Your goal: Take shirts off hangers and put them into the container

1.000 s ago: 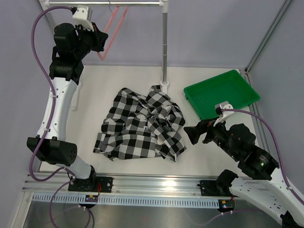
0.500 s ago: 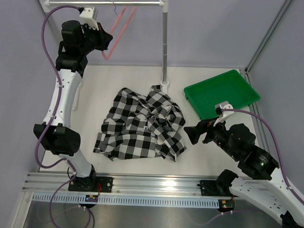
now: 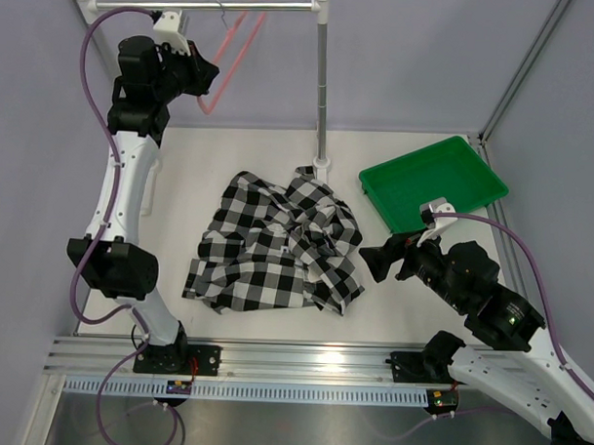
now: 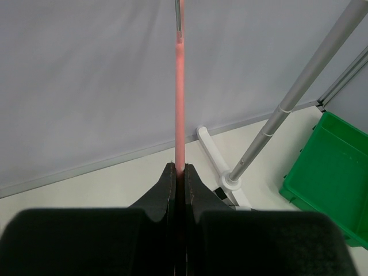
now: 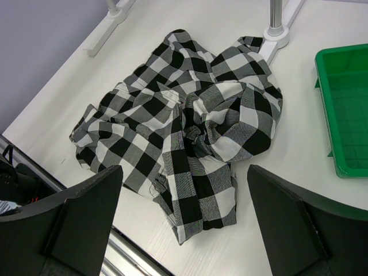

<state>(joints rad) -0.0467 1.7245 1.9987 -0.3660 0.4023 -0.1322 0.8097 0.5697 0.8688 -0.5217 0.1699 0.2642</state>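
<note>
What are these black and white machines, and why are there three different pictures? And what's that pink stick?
They are two robot arms, bolted to the near edge of a white table. One picture comes from a camera up high that looks down on both arms. The other two come from little cameras on the arms' wrists, so each shows that arm's own fingers up close.

A black-and-white checked shirt lies crumpled on the table. A green tray sits off to one side, not touching the shirt, and it looks empty.

The pink stick is a hanger, hanging from the silver rail. The left arm's fingers are pinched shut on it. The right arm's fingers are spread wide open above the shirt's edge and hold nothing.
</note>
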